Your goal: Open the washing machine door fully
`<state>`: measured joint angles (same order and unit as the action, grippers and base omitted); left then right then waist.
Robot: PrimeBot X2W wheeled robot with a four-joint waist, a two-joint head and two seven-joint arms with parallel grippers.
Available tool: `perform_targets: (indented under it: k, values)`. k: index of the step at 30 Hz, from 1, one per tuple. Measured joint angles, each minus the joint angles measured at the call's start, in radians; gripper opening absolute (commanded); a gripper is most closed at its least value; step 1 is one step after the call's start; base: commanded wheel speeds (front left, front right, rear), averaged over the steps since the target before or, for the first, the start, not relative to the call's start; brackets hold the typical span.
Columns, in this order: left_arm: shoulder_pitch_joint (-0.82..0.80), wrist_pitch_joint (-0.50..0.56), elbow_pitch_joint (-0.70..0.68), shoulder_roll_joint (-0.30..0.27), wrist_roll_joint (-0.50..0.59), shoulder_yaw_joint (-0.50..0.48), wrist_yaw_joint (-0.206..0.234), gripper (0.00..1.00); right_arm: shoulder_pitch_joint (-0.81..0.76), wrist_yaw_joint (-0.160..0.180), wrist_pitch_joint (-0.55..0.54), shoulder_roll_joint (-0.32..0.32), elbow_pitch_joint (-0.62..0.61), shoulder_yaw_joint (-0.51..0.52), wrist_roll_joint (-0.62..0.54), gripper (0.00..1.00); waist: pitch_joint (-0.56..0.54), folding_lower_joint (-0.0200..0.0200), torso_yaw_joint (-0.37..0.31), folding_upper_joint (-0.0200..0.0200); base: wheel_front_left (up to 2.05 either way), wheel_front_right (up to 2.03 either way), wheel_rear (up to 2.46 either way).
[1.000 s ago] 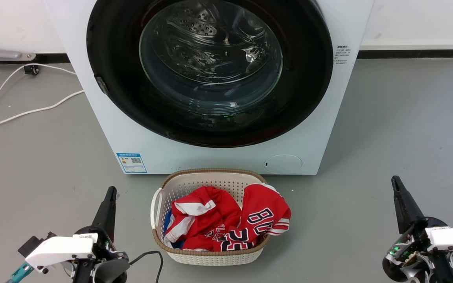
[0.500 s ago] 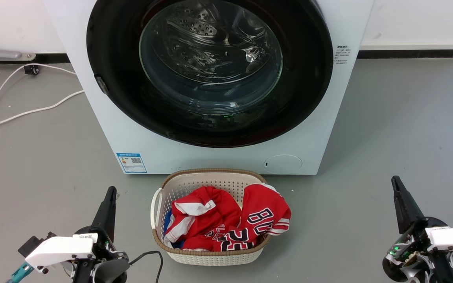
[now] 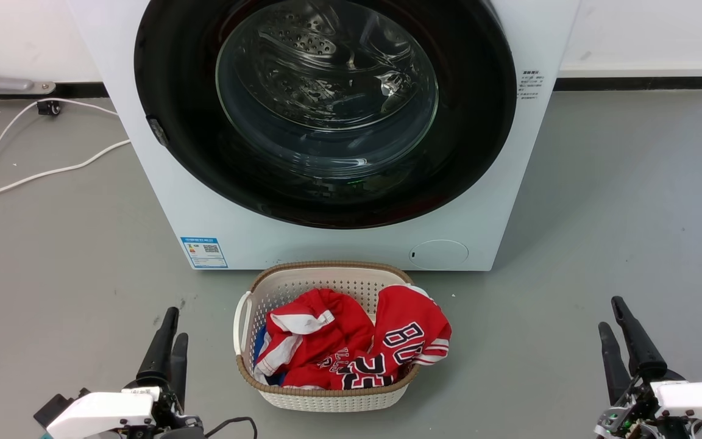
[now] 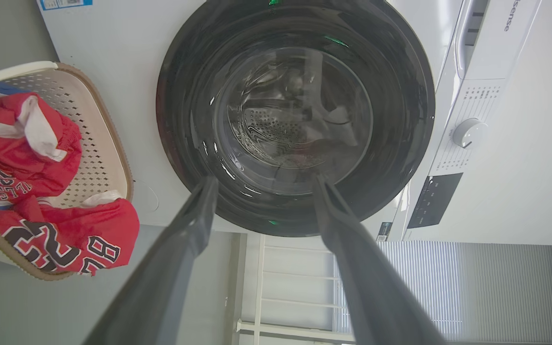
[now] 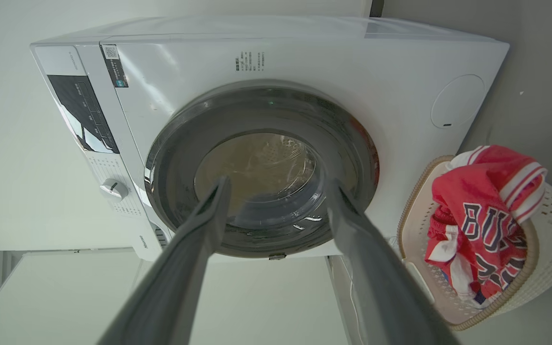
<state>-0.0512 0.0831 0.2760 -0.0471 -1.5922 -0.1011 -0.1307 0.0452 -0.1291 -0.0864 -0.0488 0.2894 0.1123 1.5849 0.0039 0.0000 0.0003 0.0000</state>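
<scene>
The left gripper (image 3: 176,323) holds its jaws apart with nothing between them. It is held high above the grey floor (image 3: 52,244) to the left of the laundry basket (image 3: 326,399), its long dark fingers pointing away from the robot. The right gripper (image 3: 609,313) also has its jaws apart and empty. It stands to the right of the basket, farther from it than the left one, with its fingers aimed the same way. In both wrist views the spread fingers frame the washing machine door (image 3: 479,122), and neither gripper touches it.

The basket holds crumpled red jerseys (image 3: 357,341) with black and white lettering. Just behind it stands the white washing machine (image 3: 217,201); whether the basket's far rim touches it cannot be told. The door sits above and behind the basket, shut flat against the machine's front. It is round, so it has no long axis. Its glossy black ring and bulging glass bowl (image 3: 326,91) face straight out over the basket toward the robot. The perforated steel drum (image 3: 308,42) shows through the glass. A small metal fitting (image 3: 157,131) sits on the door's rim, above and beyond the basket's left end. A blue label (image 3: 204,252) is stuck low on the machine beyond the basket's far left corner, and a round flap (image 3: 439,254) lies beyond its far right corner.
</scene>
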Motion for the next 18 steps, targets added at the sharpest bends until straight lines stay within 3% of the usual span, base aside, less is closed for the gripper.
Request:
perform_targets:
  k: [6, 18]
  values:
    - [0.001, -0.026, -0.027, 0.0, 0.083, -0.005, 0.003, 1.0, -0.006, 0.0, 0.029, 0.0, -0.019, 0.015, -0.085, 1.0, 0.001, 0.0, 0.001, 0.0001, 0.0, 0.0, 0.0]
    - [0.006, -0.079, -0.119, 0.0, 0.353, 0.035, 0.073, 1.0, -0.029, 0.0, 0.081, 0.0, -0.117, -0.004, -0.358, 1.0, 0.002, 0.0, 0.003, 0.0, 0.0, 0.0, 0.0]
